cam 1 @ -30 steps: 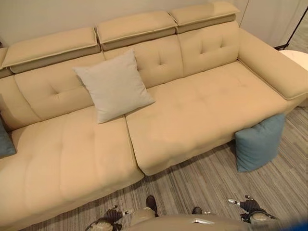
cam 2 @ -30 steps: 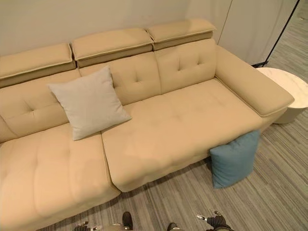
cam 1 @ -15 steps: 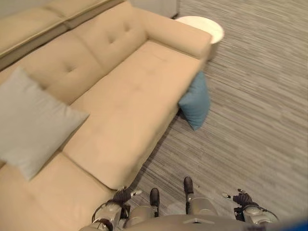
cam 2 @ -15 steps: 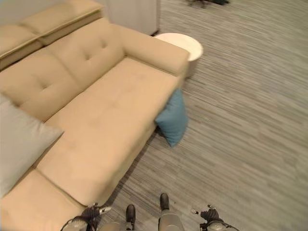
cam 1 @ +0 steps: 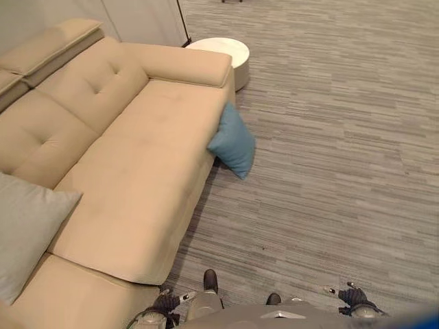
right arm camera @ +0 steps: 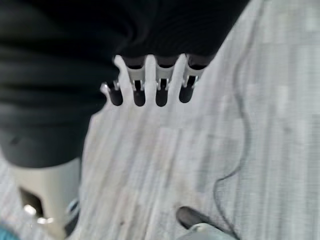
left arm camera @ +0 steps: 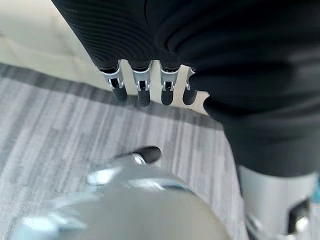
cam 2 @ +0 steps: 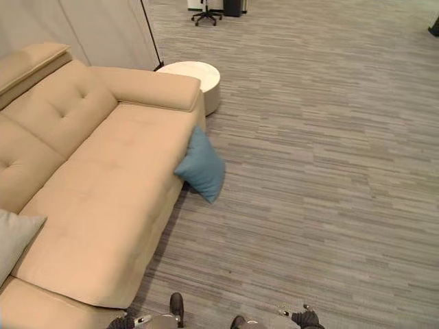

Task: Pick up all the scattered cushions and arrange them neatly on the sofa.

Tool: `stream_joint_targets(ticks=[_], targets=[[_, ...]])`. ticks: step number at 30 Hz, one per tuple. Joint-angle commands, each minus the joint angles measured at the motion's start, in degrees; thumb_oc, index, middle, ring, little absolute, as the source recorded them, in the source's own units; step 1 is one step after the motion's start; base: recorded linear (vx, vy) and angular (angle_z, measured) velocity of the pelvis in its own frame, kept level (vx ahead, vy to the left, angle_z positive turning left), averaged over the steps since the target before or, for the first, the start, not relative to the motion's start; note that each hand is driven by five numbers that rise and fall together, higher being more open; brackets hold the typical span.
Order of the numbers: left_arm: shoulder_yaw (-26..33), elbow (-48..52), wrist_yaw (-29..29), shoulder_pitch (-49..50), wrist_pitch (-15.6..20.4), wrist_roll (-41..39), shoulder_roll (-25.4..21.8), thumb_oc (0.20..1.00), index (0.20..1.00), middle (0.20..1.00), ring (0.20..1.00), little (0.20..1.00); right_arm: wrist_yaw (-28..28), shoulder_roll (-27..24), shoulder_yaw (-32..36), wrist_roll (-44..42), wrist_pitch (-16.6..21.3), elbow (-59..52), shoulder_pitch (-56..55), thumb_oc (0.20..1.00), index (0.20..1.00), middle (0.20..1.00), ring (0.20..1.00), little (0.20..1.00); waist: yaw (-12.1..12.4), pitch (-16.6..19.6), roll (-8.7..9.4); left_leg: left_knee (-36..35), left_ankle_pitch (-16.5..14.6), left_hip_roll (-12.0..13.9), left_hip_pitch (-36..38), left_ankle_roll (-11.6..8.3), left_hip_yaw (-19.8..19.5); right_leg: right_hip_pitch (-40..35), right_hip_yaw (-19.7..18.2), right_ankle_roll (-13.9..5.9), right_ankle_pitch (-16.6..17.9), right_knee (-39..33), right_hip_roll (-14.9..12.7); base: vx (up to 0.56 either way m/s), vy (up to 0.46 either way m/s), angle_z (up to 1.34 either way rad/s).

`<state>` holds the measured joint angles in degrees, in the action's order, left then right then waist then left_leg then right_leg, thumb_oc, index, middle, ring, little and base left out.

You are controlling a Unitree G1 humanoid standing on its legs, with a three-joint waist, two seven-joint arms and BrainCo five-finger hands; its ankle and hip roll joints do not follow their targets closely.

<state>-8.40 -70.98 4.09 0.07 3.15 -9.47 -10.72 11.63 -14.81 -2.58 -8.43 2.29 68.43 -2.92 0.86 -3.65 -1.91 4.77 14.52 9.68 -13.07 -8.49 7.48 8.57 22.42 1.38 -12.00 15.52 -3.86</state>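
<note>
A blue cushion (cam 1: 233, 140) stands on the floor, leaning against the front of the beige sofa (cam 1: 137, 157) just below its right armrest. A light grey cushion (cam 1: 26, 233) rests on the sofa seat at the left edge. Both hands hang low, far from either cushion. My left hand (cam 1: 167, 301) is near the sofa's front corner, and its fingers (left arm camera: 142, 92) are straight over the carpet, holding nothing. On the other side, my right hand (cam 1: 353, 296) is over bare floor, its fingers (right arm camera: 150, 90) likewise straight and empty.
A round white side table (cam 1: 219, 51) stands beside the sofa's right armrest. An office chair (cam 2: 206, 10) sits far back. Grey striped carpet (cam 1: 343, 151) stretches wide to the right of the sofa.
The whole view has swung to the right, so the camera moved: the sofa now sits at the left and open carpet at the right. Both hands stay low and empty.
</note>
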Motion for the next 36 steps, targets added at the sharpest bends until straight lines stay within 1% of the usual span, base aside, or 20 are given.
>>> stream_joint_targets(ticks=[1,3,5,8,13,15,16,17,18,19,20,22,23,25,26,28,30,32,33,36], targets=[[-0.4,0.36,0.24,-2.53,0.95,-0.05,-0.18,1.0,1.0,1.0,1.0,1.0,1.28,-1.24,-0.87,-2.28,1.67,0.64,5.41,1.0,1.0,1.0,1.0,1.0,0.83,-4.51,2.31,3.82,-15.69,-7.83,2.15,5.29,-2.74,-6.57,-3.48,-7.72,10.01,-14.09,-2.34,0.04,-0.075,-0.33],[-0.83,0.25,0.17,-2.61,0.92,-0.06,0.03,1.0,1.0,1.0,1.0,1.0,1.15,-1.45,-0.89,-2.14,1.67,1.16,5.21,1.0,1.0,1.0,1.0,1.0,0.72,-4.13,2.27,3.31,-16.36,-9.49,2.05,5.36,-4.65,-6.69,-4.45,-7.79,10.19,-14.27,-1.97,0.05,-0.031,-0.61],[-1.01,0.3,0.07,-2.61,0.9,-0.04,0.08,1.0,1.0,1.0,1.0,1.0,1.1,-1.73,-0.9,-1.94,1.62,1.42,5.14,1.0,1.0,1.0,1.0,1.0,0.67,-3.95,2.18,2.96,-16.54,-10.01,2.27,5.49,-4.93,-6.82,-4.89,-7.89,10.21,-14.36,-1.8,0.05,0.01,-0.42],[-1.79,0.35,-0.32,-2.88,0.69,0.63,0.19,1.0,1.0,1.0,1.0,1.0,1.05,-2.42,-1.39,-1.01,1.18,2.22,5.47,1.0,1.0,1.0,1.0,1.0,0.88,-3.62,1.97,1.96,-17.18,-11.66,3.1,5.8,-7.55,-6.26,-7.49,-7.99,10.24,-14.07,-0.94,0.07,0.075,-0.52],[-3.13,1.19,-0.49,-3.77,0.71,1.73,-0.63,1.0,1.0,1.0,1.0,1.0,0.34,-2.27,-2.24,0.09,0.75,2.11,5.77,1.0,1.0,1.0,1.0,1.0,0.81,-2.88,2.98,0.47,-17.66,-11.37,4.82,6.83,-6.82,-5.39,-9.6,-8.89,10.08,-11.89,-1.38,0.07,0.104,-0.73],[-3.3,1.78,-0.32,-4.16,0.67,2.09,-1.32,1.0,1.0,1.0,1.0,1.0,0.07,-1.94,-3.01,1.14,0.23,1.98,6.17,1.0,1.0,1.0,1.0,1.0,1.08,-3.6,3.24,0.33,-18.05,-10.88,5.37,8.06,-5.62,-2.87,-9.45,-9.73,10.0,-6.83,-2.55,-0.02,0.098,-0.53],[-2.9,1.47,-0.1,-4.48,0.66,2.22,-1.9,1.0,1.0,1.0,1.0,1.0,0.11,-1.6,-3.63,1.77,0.04,1.93,6.84,1.0,1.0,1.0,1.0,1.0,1.64,-4.1,3.27,0.0,-18.26,-10.29,6.03,8.45,-4.48,-0.85,-7.16,-10.68,10.66,-3.83,-3.88,-0.03,0.075,-0.82],[-2.26,1.26,0.18,-4.46,0.77,1.79,-2.27,1.0,1.0,1.0,1.0,1.0,0.0,-1.32,-3.82,2.07,0.02,1.8,7.12,1.0,1.0,1.0,1.0,1.0,2.29,-4.32,3.38,-0.5,-18.57,-9.92,6.78,8.41,-3.32,0.09,-4.25,-11.32,11.58,-2.96,-5.58,-0.01,0.02,-0.78],[-1.91,1.24,0.39,-4.56,0.82,1.15,-2.71,1.0,1.0,1.0,1.0,1.0,0.15,-1.16,-3.99,2.13,0.16,1.64,7.62,1.0,1.0,1.0,1.0,1.0,2.62,-4.76,3.38,-1.29,-18.43,-9.43,7.69,8.26,-1.88,0.7,-0.54,-11.35,12.3,-3.61,-6.95,0.02,-0.039,-1.3],[-1.81,1.11,0.18,-4.47,0.82,1.3,-2.92,1.0,1.0,1.0,1.0,1.0,-0.03,-1.13,-3.74,1.94,0.06,1.61,7.45,1.0,1.0,1.0,1.0,1.0,2.53,-4.72,3.61,-0.81,-18.24,-9.84,7.38,8.33,-2.44,-0.56,-0.73,-11.14,11.93,-5.55,-6.54,0.02,-0.063,-1.24],[-1.6,1.09,0.43,-4.14,0.97,1.17,-2.96,1.0,1.0,1.0,1.0,1.0,0.04,-1.12,-3.56,1.77,0.03,1.45,7.22,1.0,1.0,1.0,1.0,1.0,2.1,-4.78,3.41,-0.89,-18.01,-9.8,7.31,8.44,-2.45,0.79,-1.84,-11.02,12.34,-4.6,-6.23,0.04,-0.078,-0.74],[-1.21,-0.22,0.32,-3.38,1.05,1.98,-2.43,1.0,1.0,1.0,1.0,1.0,0.51,-1.47,-3.25,1.13,0.4,1.88,6.54,1.0,1.0,1.0,1.0,1.0,1.99,-3.56,3.53,-1.84,-17.75,-10.12,7.52,7.96,-2.31,-1.54,-2.45,-10.19,12.25,-9.57,-4.84,0.14,-0.179,0.41],[-0.47,-0.82,0.03,-2.67,0.76,1.6,-1.91,1.0,1.0,1.0,1.0,1.0,0.48,-1.61,-3.07,0.56,0.74,1.94,6.03,1.0,1.0,1.0,1.0,1.0,1.73,-2.66,3.36,-2.62,-17.57,-9.52,8.59,7.22,-2.4,-3.31,-2.79,-9.63,12.54,-12.37,-3.62,0.22,-0.279,0.48],[-0.5,-0.94,-0.19,-2.21,0.56,1.51,-1.53,1.0,1.0,1.0,1.0,1.0,0.43,-1.46,-3.11,0.36,1.0,1.49,5.55,1.0,1.0,1.0,1.0,1.0,1.58,-2.63,3.29,-1.98,-17.81,-8.81,9.33,6.52,-2.81,-5.04,-2.61,-9.07,12.3,-13.73,-2.81,0.16,-0.236,0.1],[-0.81,-0.5,-0.28,-2.3,0.66,1.19,-1.28,1.0,1.0,1.0,1.0,1.0,0.35,-1.45,-2.92,0.04,1.37,0.91,5.22,1.0,1.0,1.0,1.0,1.0,1.44,-2.95,3.36,0.44,-18.31,-8.33,8.7,5.72,-3.11,-5.59,-2.47,-8.5,11.85,-14.01,-2.48,0.07,-0.181,0.19],[-1.31,0.16,-0.28,-2.86,0.61,0.92,-1.04,1.0,1.0,1.0,1.0,1.0,0.58,-1.8,-2.81,-0.17,1.37,1.12,5.35,1.0,1.0,1.0,1.0,1.0,1.34,-3.74,3.51,5.25,-18.81,-7.87,6.24,4.93,-3.09,-6.04,-2.18,-7.83,11.26,-14.28,-2.48,0.02,-0.141,0.19],[-2.24,1.03,-0.06,-3.78,0.65,0.6,-0.78,1.0,1.0,1.0,1.0,1.0,0.99,-2.34,-2.95,-0.44,1.31,1.73,5.53,1.0,1.0,1.0,1.0,1.0,1.49,-4.75,3.73,11.02,-19.18,-7.87,2.65,4.71,-3.74,-6.63,-1.9,-6.91,10.65,-14.75,-2.53,0.04,-0.102,0.11],[-2.68,1.0,0.07,-3.81,0.68,0.5,-0.57,1.0,1.0,1.0,1.0,1.0,1.04,-2.46,-3.02,-0.25,1.21,2.22,5.34,1.0,1.0,1.0,1.0,1.0,1.76,-4.68,3.5,9.8,-19.16,-9.26,1.39,5.22,-4.92,-7.09,-2.28,-6.94,10.37,-15.26,-1.92,0.13,-0.043,0.08],[-2.8,0.88,0.08,-3.76,0.65,0.53,-0.58,1.0,1.0,1.0,1.0,1.0,1.1,-2.78,-2.96,-0.11,1.1,2.7,5.06,1.0,1.0,1.0,1.0,1.0,1.66,-4.42,3.43,7.5,-17.94,-9.76,0.75,5.28,-4.95,-7.61,-2.22,-7.24,10.14,-15.8,-1.64,0.16,0.0,-0.08],[-2.94,0.69,0.05,-3.76,0.7,0.91,-0.7,1.0,1.0,1.0,1.0,1.0,1.32,-2.97,-2.88,-0.31,0.95,2.74,5.11,1.0,1.0,1.0,1.0,1.0,2.33,-4.53,3.32,5.45,-14.85,-10.43,-3.2,5.19,-3.47,-8.39,-2.75,-7.17,9.46,-16.42,-0.82,0.13,0.022,0.14]])
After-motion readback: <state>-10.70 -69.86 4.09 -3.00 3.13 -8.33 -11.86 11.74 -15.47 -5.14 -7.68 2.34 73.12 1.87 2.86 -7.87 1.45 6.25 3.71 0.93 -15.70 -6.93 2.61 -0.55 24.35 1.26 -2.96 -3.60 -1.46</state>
